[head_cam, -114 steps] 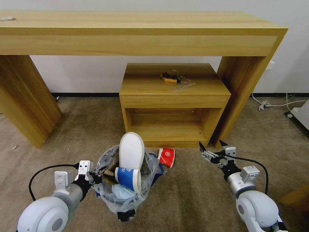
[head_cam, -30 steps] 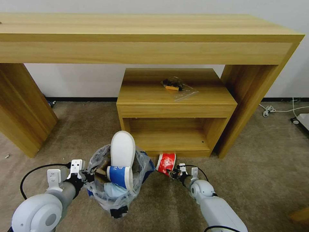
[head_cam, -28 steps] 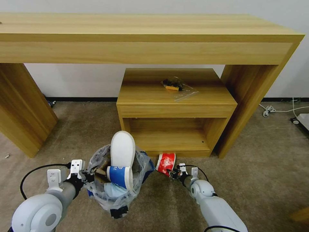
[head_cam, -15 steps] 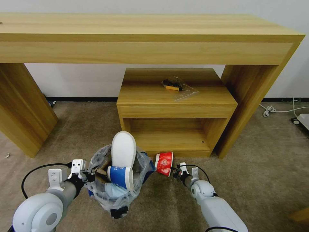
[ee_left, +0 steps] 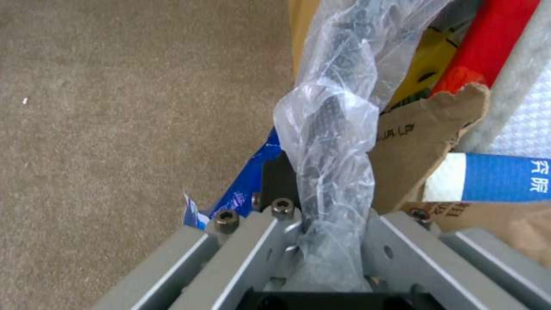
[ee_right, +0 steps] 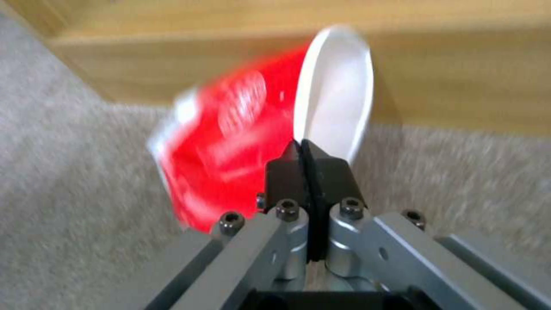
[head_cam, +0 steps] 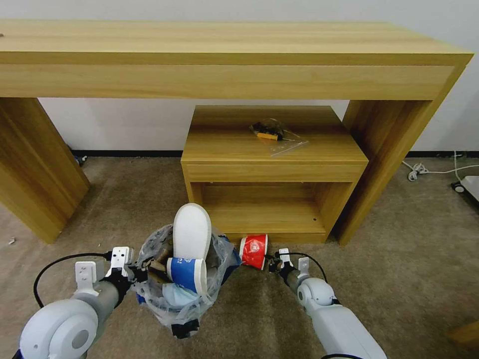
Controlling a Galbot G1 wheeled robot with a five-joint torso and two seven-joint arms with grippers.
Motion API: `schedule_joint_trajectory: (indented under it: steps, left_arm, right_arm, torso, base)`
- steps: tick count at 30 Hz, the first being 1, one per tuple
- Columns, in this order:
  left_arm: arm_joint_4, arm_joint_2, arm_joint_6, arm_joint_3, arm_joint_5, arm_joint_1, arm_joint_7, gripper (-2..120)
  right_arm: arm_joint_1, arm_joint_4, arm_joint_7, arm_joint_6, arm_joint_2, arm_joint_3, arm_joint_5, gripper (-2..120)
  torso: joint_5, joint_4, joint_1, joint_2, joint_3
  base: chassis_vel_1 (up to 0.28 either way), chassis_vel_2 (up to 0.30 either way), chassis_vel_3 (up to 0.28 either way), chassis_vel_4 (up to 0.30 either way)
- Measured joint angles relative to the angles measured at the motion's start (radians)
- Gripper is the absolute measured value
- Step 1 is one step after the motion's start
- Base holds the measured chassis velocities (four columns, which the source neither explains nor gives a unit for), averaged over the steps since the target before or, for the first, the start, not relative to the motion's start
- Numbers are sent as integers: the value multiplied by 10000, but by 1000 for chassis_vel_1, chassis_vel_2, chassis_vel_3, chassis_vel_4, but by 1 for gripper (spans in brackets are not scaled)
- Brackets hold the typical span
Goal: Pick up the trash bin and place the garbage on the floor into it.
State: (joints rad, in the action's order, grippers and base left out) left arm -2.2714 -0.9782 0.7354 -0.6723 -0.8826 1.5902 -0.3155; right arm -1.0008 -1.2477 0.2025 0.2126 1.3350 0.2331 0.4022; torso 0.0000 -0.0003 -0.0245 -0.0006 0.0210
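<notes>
The trash bin (head_cam: pixel 167 310), black with a crinkly clear liner, stands on the beige floor (head_cam: pixel 399 249). It is stuffed with a white insole (head_cam: pixel 191 232) and a blue-white cup (head_cam: pixel 185 273). My left gripper (head_cam: pixel 137 273) is shut on its rim; in the left wrist view the left gripper (ee_left: pixel 321 193) pinches the bag-covered rim (ee_left: pixel 330 112), with cardboard (ee_left: pixel 419 142) beside it. Just right of the bin, my right gripper (head_cam: pixel 269 263) is shut empty at the rim of a red cup (head_cam: pixel 253 251). The right wrist view shows the right gripper (ee_right: pixel 302 150) closed empty in front of the red cup (ee_right: pixel 230 142).
A low wooden cabinet (head_cam: pixel 273 149) stands just behind the bin and cup, with a small clear packet (head_cam: pixel 274 133) on top. A long wooden desk (head_cam: pixel 224 55) spans above, its legs at both sides. Cables (head_cam: pixel 424 172) lie at the far right.
The camera shifted since the earliest frame. My right arm came in from the right and shut beside the red cup. Over the last second the cup tipped and slid slightly toward the bin.
</notes>
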Motion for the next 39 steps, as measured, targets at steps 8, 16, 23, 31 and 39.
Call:
schedule_joint_trajectory:
  steps: [8,16,23,31,39]
  left_arm:
    - [-26,314,1,-38,-2,-36,163,0]
    - [-8,341,0,100,-78,-186,136,0]
    - [45,331,-1,58,-56,-146,142,0]
    - [161,385,0,62,-83,-227,170,0]
    - [229,520,0,71,-185,-274,187,0]
  right_arm:
    - [-819,-2424,259,345,-367,855,-197,0]
    - [-1078,-2718,291,587,-517,1191,-164,0]
    - [-1179,-2660,-1670,1962,-303,774,1165,19]
    - [-1072,-2708,-5731,3602,81,63,3573,47]
    - [-629,-2174,-6905,4253,332,-29,4242,76]
  torso:
    - [-1,0,1,0,-1]
    - [-1,-1,0,0,0]
    - [-1,1,1,0,-1]
    - [-1,1,1,0,-1]
    - [-2,0,0,0,0]
  base:
    - [0,0,0,0]
    - [0,0,0,0]
    - [0,0,0,0]
    - [0,0,0,0]
    - [0,0,0,0]
